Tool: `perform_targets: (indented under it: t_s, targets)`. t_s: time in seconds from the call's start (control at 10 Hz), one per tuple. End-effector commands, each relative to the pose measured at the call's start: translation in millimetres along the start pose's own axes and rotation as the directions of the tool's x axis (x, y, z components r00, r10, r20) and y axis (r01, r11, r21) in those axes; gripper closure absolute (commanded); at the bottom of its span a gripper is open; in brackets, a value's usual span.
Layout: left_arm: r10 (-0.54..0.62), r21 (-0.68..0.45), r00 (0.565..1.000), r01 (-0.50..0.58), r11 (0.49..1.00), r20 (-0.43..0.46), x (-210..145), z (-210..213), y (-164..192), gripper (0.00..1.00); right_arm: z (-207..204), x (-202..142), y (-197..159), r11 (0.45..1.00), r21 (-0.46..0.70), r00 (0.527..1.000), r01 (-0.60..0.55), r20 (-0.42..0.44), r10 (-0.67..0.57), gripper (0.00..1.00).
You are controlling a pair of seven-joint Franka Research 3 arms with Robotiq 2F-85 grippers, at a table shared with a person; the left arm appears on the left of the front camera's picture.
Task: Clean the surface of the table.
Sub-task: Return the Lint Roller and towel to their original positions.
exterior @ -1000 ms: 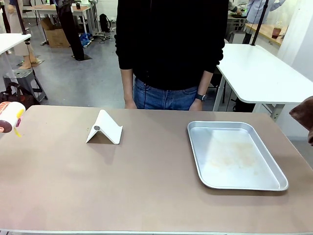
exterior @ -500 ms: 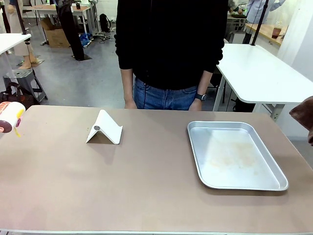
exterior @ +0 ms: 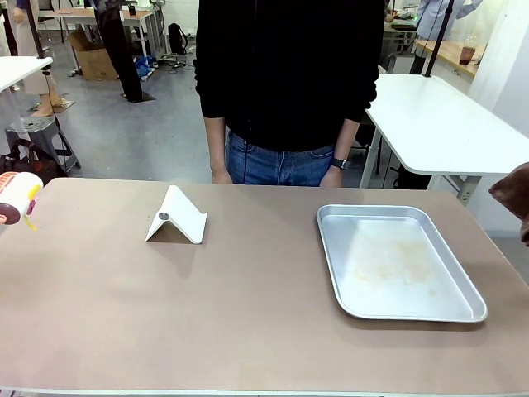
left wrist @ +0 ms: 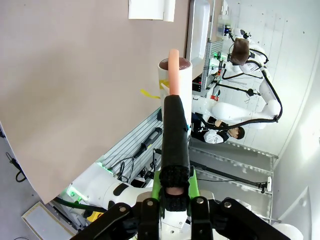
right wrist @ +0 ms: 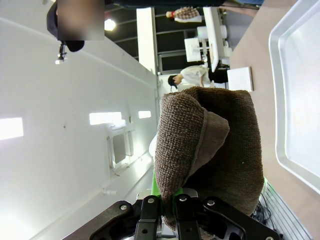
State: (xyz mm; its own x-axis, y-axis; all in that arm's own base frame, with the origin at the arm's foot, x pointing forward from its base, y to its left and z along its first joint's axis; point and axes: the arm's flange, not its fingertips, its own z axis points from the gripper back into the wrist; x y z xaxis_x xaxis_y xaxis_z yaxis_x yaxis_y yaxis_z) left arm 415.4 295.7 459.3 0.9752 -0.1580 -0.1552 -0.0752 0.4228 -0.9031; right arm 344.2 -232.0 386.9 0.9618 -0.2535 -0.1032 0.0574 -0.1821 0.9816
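Observation:
The taupe-brown table [exterior: 248, 314] spreads across the front view. At its far left edge hangs a white lint roller [exterior: 16, 197] with a yellow tab. In the left wrist view my left gripper [left wrist: 172, 192] is shut on the black handle of this lint roller [left wrist: 176, 80], held off the table's [left wrist: 75, 75] edge. A brown towel [exterior: 514, 194] shows at the right edge of the front view. My right gripper [right wrist: 175, 205] is shut on that folded brown towel [right wrist: 215, 145], beside the table [right wrist: 250, 55].
A white folded stand [exterior: 176, 217] sits left of centre on the table. A metal tray [exterior: 388, 265] with faint stains lies at the right. A person in a black top stands at the far edge, hands down. White tables stand behind.

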Motion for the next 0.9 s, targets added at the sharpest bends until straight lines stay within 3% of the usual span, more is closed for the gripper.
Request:
perform_targets:
  t_s: [0.0,0.1,0.2,0.4,0.8]
  targets:
    - [-0.002,-0.004,1.0,0.002,1.0,-0.004,-3,1,-4,0.97,0,-1,4,1.0,0.013,1.0,-0.004,-0.007,0.004,1.0]
    - [-0.002,-0.004,1.0,0.002,1.0,-0.004,-3,1,-4,0.97,0,-1,4,1.0,0.013,1.0,-0.004,-0.007,0.004,1.0]
    - [0.0,0.0,1.0,0.0,1.0,0.0,0,0,0,0.78,0,0,0,1.0,0.0,1.0,0.0,0.0,0.0,0.92]
    - [0.005,0.019,0.999,-0.004,1.0,-0.047,5,-8,-17,0.78,-36,-5,7,0.999,-0.032,0.999,-0.034,-0.018,0.033,0.92]
    - [-0.076,0.065,0.989,0.085,0.994,-0.126,14,-26,-64,0.78,-125,-16,11,0.992,-0.08,0.977,-0.1,-0.197,0.083,0.92]
